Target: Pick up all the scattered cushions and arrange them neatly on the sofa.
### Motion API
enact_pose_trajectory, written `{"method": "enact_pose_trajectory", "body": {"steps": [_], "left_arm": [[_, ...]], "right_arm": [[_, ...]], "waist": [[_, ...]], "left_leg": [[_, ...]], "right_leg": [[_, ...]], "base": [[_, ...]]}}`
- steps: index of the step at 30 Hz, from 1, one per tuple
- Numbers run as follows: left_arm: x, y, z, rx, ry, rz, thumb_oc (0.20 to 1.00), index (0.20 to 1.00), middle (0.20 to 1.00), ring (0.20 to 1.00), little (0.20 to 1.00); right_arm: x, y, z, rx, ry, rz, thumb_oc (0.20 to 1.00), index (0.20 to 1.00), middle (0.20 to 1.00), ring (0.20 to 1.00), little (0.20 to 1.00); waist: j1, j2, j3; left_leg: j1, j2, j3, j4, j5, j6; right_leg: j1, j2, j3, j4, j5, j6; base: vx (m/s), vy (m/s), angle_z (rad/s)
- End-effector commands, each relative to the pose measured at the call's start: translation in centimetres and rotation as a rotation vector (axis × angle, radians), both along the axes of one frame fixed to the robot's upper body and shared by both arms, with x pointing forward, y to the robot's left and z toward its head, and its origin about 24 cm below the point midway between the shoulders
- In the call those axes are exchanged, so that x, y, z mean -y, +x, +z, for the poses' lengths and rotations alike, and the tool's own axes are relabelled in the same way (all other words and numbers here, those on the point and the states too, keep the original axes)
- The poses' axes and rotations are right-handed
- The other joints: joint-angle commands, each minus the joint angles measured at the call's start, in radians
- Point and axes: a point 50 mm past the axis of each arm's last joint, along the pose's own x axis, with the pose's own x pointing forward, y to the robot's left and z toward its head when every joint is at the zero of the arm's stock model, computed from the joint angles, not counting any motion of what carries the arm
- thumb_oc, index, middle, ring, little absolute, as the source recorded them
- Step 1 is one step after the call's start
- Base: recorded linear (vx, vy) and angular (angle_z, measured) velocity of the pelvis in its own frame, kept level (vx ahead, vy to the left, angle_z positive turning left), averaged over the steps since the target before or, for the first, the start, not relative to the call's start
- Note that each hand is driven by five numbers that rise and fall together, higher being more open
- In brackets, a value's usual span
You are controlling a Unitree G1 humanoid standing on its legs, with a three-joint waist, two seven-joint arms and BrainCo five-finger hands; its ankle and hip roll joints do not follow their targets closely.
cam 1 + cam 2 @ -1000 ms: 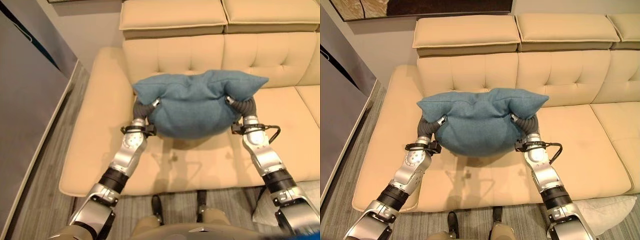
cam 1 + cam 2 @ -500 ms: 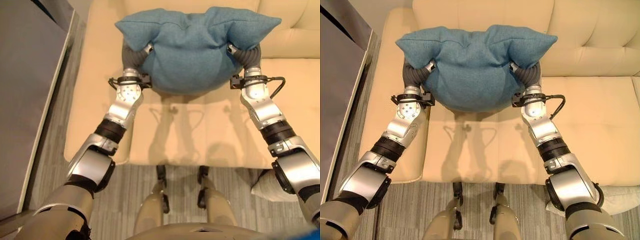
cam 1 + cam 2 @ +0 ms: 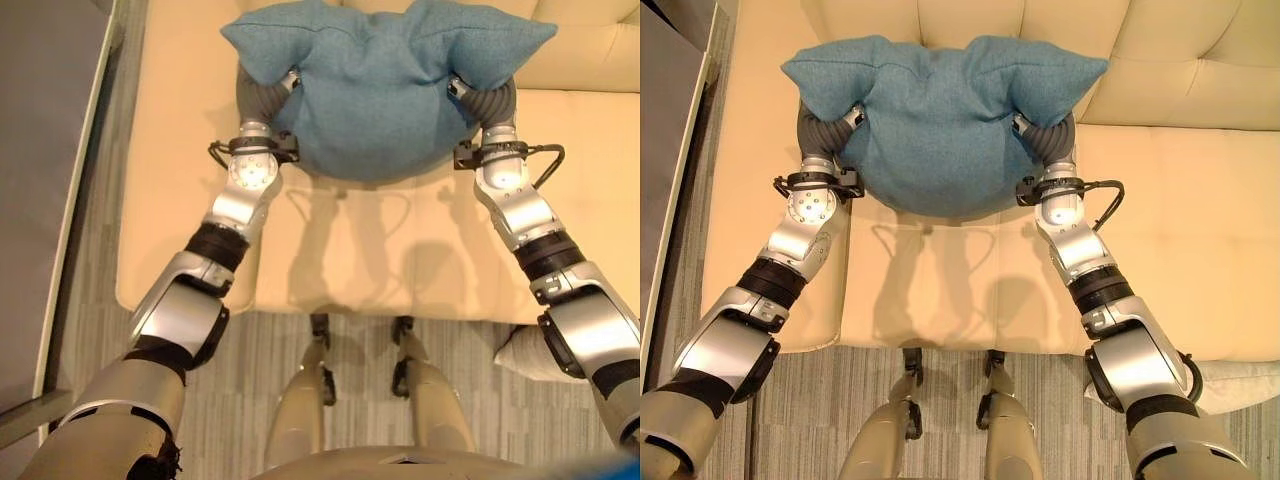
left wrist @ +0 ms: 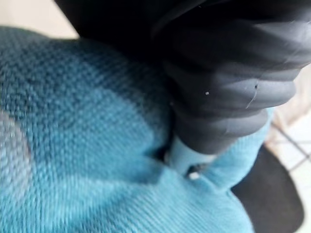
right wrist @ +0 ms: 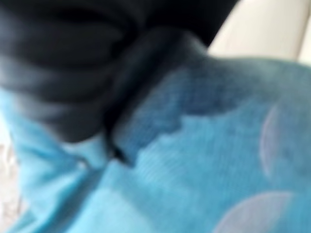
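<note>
**Over the sofa seat: blue cushion carried between both hands**

Above the cream sofa (image 3: 1200, 260), the blue cushion (image 3: 935, 130) hangs clear of the seat, its shadow falling on the seat cushion below it. It is pinched from both sides: the left hand (image 3: 262, 98) presses into its left flank, the right hand (image 3: 484, 100) into its right flank. The upper corners of the cushion flop outward over both wrists.

Fingers: buried in the fabric on both sides. The wrist views show the dark ribbed covers pushed against blue weave, with at most a sliver of pale finger, so I cannot tell whether the fingers are curled into the cloth or flat against it.

Risks, as judged from here:
- The hold looks like a squeeze between two hands. If either arm eases outward before the cushion is down, it would likely drop onto the seat front or roll to the floor.
- Soft filling deforms; the bulging lower part could sag and slip out downward.
- Set too far forward, it would lie flat rather than lean against the backrest (image 3: 1160, 45).

A pale cushion (image 3: 522, 355) lies on the floor at near right, not yet collected.
</note>
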Motion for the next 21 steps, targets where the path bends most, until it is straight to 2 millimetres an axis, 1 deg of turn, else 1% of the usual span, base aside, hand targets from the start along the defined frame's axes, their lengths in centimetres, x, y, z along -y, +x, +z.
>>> {"method": "enact_pose_trajectory", "body": {"steps": [1, 2, 5, 6, 7, 8, 10, 11, 12, 14, 17, 20, 21], "left_arm": [[3.4, -0.5, 7.7, 0.231, 0.163, -0.018, 1.000, 1.000, 1.000, 1.000, 1.000], [3.4, -0.5, 7.7, 0.233, 0.163, -0.018, 1.000, 1.000, 1.000, 1.000, 1.000], [2.8, -0.6, 9.8, 0.263, 0.170, 0.048, 1.000, 1.000, 1.000, 1.000, 1.000], [2.8, -0.6, 9.9, 0.264, 0.170, 0.048, 1.000, 1.000, 1.000, 1.000, 1.000], [0.7, -0.9, 12.7, 0.295, 0.165, 0.122, 1.000, 1.000, 1.000, 1.000, 1.000], [0.0, -0.9, 13.1, 0.290, 0.165, 0.141, 1.000, 1.000, 1.000, 1.000, 1.000], [-1.7, -1.1, 13.6, 0.283, 0.157, 0.164, 1.000, 1.000, 1.000, 1.000, 1.000], [-2.2, -1.1, 13.5, 0.279, 0.151, 0.169, 1.000, 1.000, 1.000, 1.000, 1.000], [-2.2, -1.1, 13.6, 0.280, 0.150, 0.169, 1.000, 1.000, 1.000, 1.000, 1.000], [-3.6, -1.1, 13.4, 0.262, 0.141, 0.191, 1.000, 1.000, 1.000, 1.000, 1.000], [-5.6, -1.1, 12.8, 0.228, 0.124, 0.226, 1.000, 1.000, 1.000, 1.000, 1.000], [-7.2, -1.2, 11.8, 0.204, 0.103, 0.241, 1.000, 1.000, 1.000, 1.000, 1.000], [-7.9, -1.3, 10.5, 0.187, 0.110, 0.236, 1.000, 1.000, 1.000, 1.000, 1.000]], "right_arm": [[-2.5, -0.1, 6.3, 0.222, -0.131, -0.060, 1.000, 1.000, 1.000, 1.000, 1.000], [-2.5, -0.1, 6.4, 0.224, -0.131, -0.060, 1.000, 1.000, 1.000, 1.000, 1.000], [-0.7, 0.3, 8.2, 0.229, -0.120, -0.180, 1.000, 1.000, 1.000, 1.000, 1.000], [-0.7, 0.3, 8.2, 0.230, -0.120, -0.180, 1.000, 1.000, 1.000, 1.000, 1.000], [2.9, 0.8, 10.4, 0.179, -0.187, -0.351, 1.000, 1.000, 1.000, 1.000, 1.000], [3.6, 0.8, 10.6, 0.164, -0.191, -0.370, 1.000, 1.000, 1.000, 1.000, 1.000], [5.8, 0.7, 11.1, 0.120, -0.211, -0.439, 1.000, 1.000, 1.000, 1.000, 1.000], [6.5, 0.5, 11.3, 0.115, -0.212, -0.457, 1.000, 1.000, 1.000, 1.000, 1.000], [6.5, 0.5, 11.3, 0.115, -0.212, -0.456, 1.000, 1.000, 1.000, 1.000, 1.000], [8.1, 0.1, 11.6, 0.100, -0.223, -0.495, 1.000, 1.000, 1.000, 1.000, 1.000], [10.1, -0.3, 11.4, 0.064, -0.240, -0.545, 1.000, 1.000, 1.000, 1.000, 1.000], [12.1, -0.7, 10.6, 0.032, -0.221, -0.569, 1.000, 1.000, 1.000, 1.000, 1.000], [13.3, -1.0, 9.4, 0.013, -0.204, -0.570, 1.000, 1.000, 1.000, 1.000, 1.000]], "waist": [[0.008, -0.026, -0.042], [0.008, -0.026, -0.042], [0.010, -0.026, -0.053], [0.010, -0.026, -0.054], [0.012, -0.023, -0.082], [0.012, -0.022, -0.089], [0.013, -0.021, -0.113], [0.014, -0.021, -0.120], [0.013, -0.021, -0.121], [0.015, -0.022, -0.137], [0.015, -0.024, -0.156], [0.015, -0.026, -0.165], [0.014, -0.027, -0.172]], "left_leg": [[-0.033, -0.010, -0.022, 0.003, -0.018, -0.074], [-0.035, -0.010, -0.022, 0.003, -0.017, -0.074], [-0.074, -0.011, -0.028, 0.003, -0.011, -0.079], [-0.075, -0.011, -0.028, 0.003, -0.011, -0.079], [-0.116, -0.014, -0.042, 0.003, -0.002, -0.085], [-0.120, -0.016, -0.043, 0.003, -0.001, -0.085], [-0.129, -0.017, -0.045, 0.003, 0.000, -0.088], [-0.130, -0.018, -0.046, 0.003, 0.000, -0.090], [-0.130, -0.018, -0.046, 0.003, 0.000, -0.090], [-0.131, -0.019, -0.049, 0.003, -0.003, -0.092], [-0.126, -0.020, -0.051, 0.003, -0.004, -0.094], [-0.116, -0.019, -0.052, 0.003, -0.007, -0.093], [-0.100, -0.018, -0.051, 0.003, -0.010, -0.093]], "right_leg": [[-0.070, 0.001, 0.037, 0.063, -0.036, 0.108], [-0.072, 0.001, 0.037, 0.062, -0.035, 0.108], [-0.098, 0.007, 0.038, 0.036, -0.017, 0.113], [-0.099, 0.007, 0.038, 0.036, -0.016, 0.113], [-0.127, 0.009, 0.036, 0.014, -0.004, 0.119], [-0.132, 0.009, 0.036, 0.013, -0.001, 0.119], [-0.138, 0.007, 0.034, 0.007, 0.001, 0.122], [-0.137, 0.007, 0.034, 0.006, 0.001, 0.122], [-0.137, 0.007, 0.034, 0.006, 0.001, 0.122], [-0.135, 0.006, 0.032, 0.004, 0.001, 0.123], [-0.128, 0.006, 0.030, 0.004, -0.002, 0.123], [-0.115, 0.006, 0.028, 0.004, -0.005, 0.122], [-0.099, 0.005, 0.026, 0.004, -0.011, 0.119]], "base": [[-0.05, -0.033, -0.02], [0.00, 0.000, 0.00], [-0.01, -0.020, -0.02], [0.00, -0.038, -0.06], [0.01, -0.030, -0.06], [0.02, -0.035, -0.05], [0.00, 0.000, 0.00], [0.00, 0.000, 0.00], [0.00, 0.000, 0.00], [0.00, 0.000, 0.00], [0.00, 0.000, 0.00], [0.00, 0.000, 0.00], [0.00, 0.000, 0.00]]}}
